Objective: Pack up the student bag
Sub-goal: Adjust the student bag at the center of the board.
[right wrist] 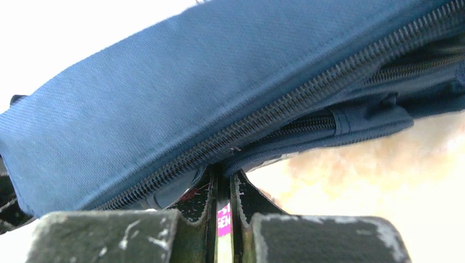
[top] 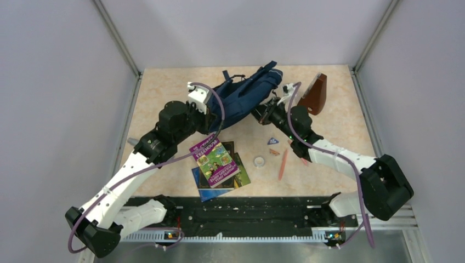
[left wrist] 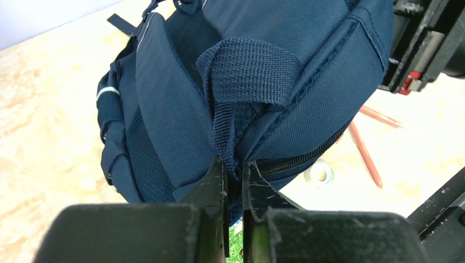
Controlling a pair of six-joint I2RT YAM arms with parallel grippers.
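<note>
The student bag (top: 244, 94), a navy fabric backpack, is held up in the air by both grippers over the back middle of the table. My left gripper (left wrist: 234, 169) is shut on the webbing strap (left wrist: 241, 76) at the bag's near-left end; in the top view this gripper (top: 213, 116) sits against the bag's left edge. My right gripper (right wrist: 224, 174) is shut on the bag's fabric edge just under a zipper (right wrist: 285, 104); from above it (top: 256, 113) meets the bag's right side. The bag (left wrist: 181, 109) fills most of both wrist views, and its opening is hidden.
A purple-and-green book (top: 215, 160) lies on a stack of other books (top: 219, 183) in front of the bag. A tape roll (top: 259, 161), an orange pencil (top: 283, 164), a small blue triangle (top: 272, 141) and a brown wedge (top: 315, 93) lie to the right.
</note>
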